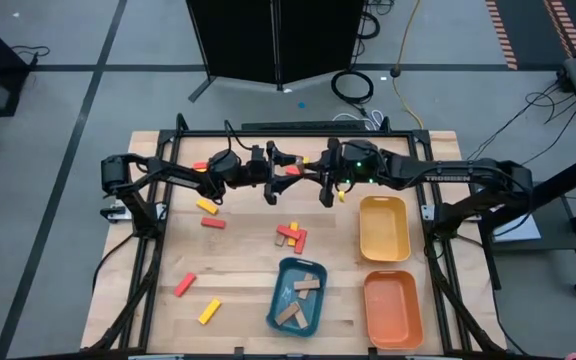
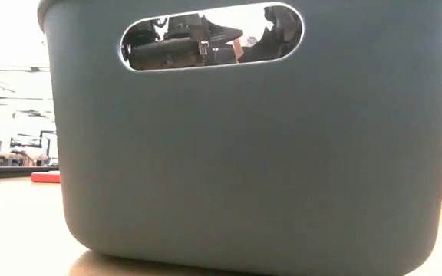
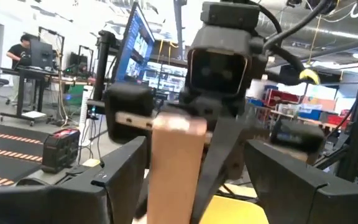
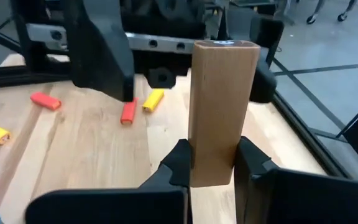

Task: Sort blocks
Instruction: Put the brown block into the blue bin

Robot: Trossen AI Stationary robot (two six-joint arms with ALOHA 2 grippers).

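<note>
My right gripper (image 4: pixel 213 163) pinches the tan block (image 4: pixel 219 106) by its lower end (light, stiff, smooth wood); my left gripper (image 3: pixel 191 180) stands open around it.

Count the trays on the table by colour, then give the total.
Blue tray: 1
Yellow tray: 1
Orange tray: 1
Total: 3 trays

Tan block (image 4: pixel 219 112), blue tray (image 1: pixel 296 297)
</note>
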